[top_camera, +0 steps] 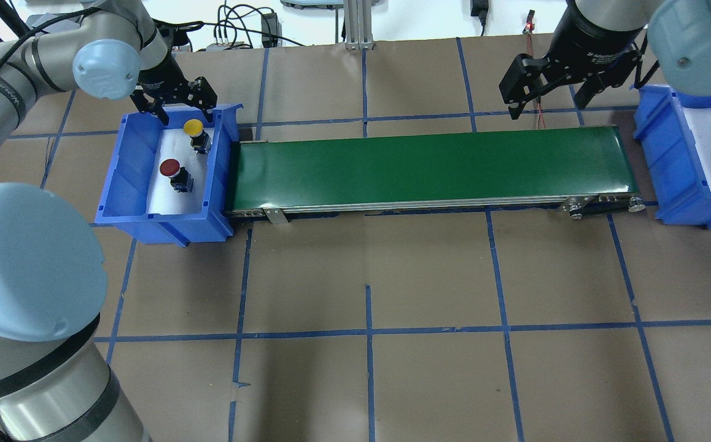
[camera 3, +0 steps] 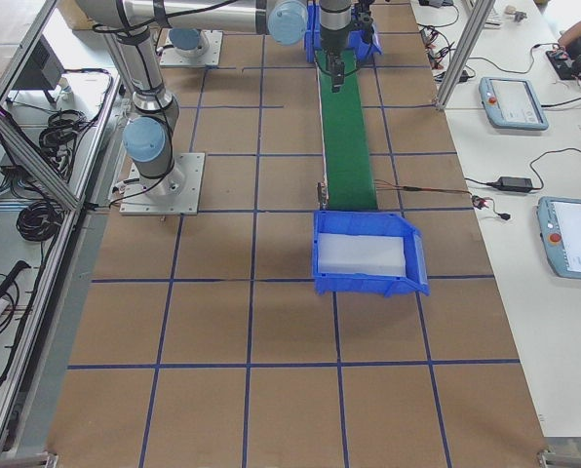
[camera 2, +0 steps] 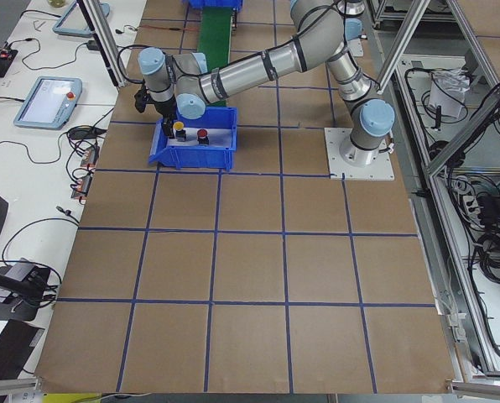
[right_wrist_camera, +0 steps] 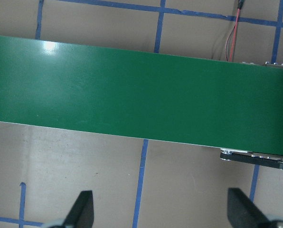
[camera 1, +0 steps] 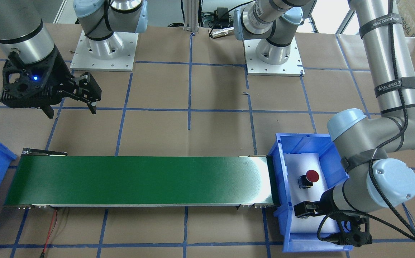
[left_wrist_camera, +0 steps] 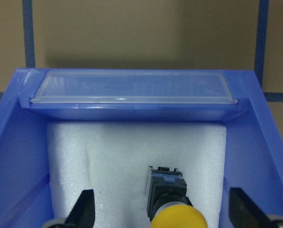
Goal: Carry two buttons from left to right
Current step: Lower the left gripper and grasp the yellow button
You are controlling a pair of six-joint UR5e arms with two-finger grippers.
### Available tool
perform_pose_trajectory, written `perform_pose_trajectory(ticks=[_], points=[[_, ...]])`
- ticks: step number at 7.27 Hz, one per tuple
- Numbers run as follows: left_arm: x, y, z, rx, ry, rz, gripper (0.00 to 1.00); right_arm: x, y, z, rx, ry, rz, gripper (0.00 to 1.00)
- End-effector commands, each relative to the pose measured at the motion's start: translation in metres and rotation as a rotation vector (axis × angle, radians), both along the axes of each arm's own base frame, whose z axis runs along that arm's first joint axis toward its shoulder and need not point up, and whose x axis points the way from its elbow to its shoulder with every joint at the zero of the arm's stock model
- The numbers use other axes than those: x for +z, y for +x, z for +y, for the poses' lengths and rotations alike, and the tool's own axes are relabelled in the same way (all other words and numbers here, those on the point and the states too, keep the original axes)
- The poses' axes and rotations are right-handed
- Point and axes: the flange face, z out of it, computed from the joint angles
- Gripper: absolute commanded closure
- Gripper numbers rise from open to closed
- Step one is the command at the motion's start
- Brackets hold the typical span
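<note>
Position check from overhead. Small yellow mushroom-cap push button (top_camera: 194, 129) on a black-grey square base stands on white foam (top_camera: 165, 197) in the blue plastic bin (top_camera: 123, 166) at the 9 o'clock end of the long green conveyor belt (top_camera: 429, 166); its red-capped twin (top_camera: 170, 167) sits apart at its 7 o'clock. Left end effector (top_camera: 175, 104) hovers released, the yellow button just at its 5 o'clock; its wrist view shows the cap low between the fingers (left_wrist_camera: 83, 209). We judge a short descent would straddle it. Right end effector (top_camera: 547, 95), released and empty, hangs near the belt's 3 o'clock end, well apart: left arm is nearer.
</note>
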Motion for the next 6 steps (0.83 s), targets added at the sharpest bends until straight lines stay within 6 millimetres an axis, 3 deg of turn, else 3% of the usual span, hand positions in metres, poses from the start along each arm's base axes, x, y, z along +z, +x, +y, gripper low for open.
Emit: perform_pose_trajectory(ticks=[1,5,6], points=[[-0.006,0.000,0.002,-0.001,0.015,0.000,0.08,0.000,0.000,0.000,0.001,-0.001,-0.001,0.00],[-0.016,-0.003,0.016,0.005,0.055,0.007,0.37,0.000,0.000,0.000,0.001,0.002,0.000,0.00],[-0.013,-0.003,0.016,0.005,0.050,0.007,0.49,0.000,0.000,0.001,0.000,0.004,0.003,0.00]])
